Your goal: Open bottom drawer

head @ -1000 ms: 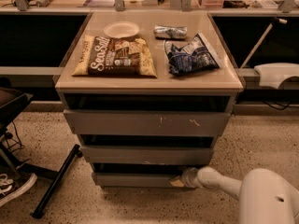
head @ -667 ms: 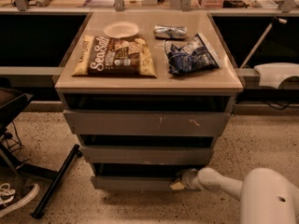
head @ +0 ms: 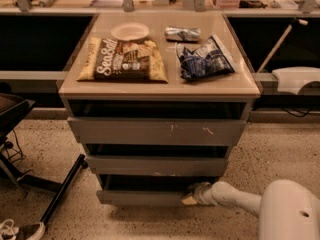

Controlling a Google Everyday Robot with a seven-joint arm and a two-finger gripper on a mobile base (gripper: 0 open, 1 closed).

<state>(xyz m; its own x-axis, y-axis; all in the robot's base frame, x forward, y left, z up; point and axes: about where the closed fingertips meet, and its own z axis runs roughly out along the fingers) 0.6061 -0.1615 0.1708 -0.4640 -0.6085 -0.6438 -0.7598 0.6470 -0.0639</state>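
Note:
The bottom drawer (head: 142, 198) is the lowest and smallest of three flat grey fronts in the cabinet (head: 240, 91). It stands pulled out a little, with a dark gap above its top edge. My gripper (head: 190, 198) is at the right end of that front, at its top edge, at the end of my white arm (head: 235, 198) that reaches in from the lower right. The middle drawer (head: 157, 165) and the top drawer (head: 157, 131), which has white scratch marks, sit above it.
On the cabinet top lie a brown chip bag (head: 122, 60), a blue chip bag (head: 204, 59), a white plate (head: 130, 31) and a small silver packet (head: 182, 33). A black stand leg (head: 62, 191) crosses the floor at left. A shoe (head: 22, 230) lies at the bottom left.
The bottom drawer has slid a little further out toward the camera, and my gripper has come back with it. The gap above the front looks wider.

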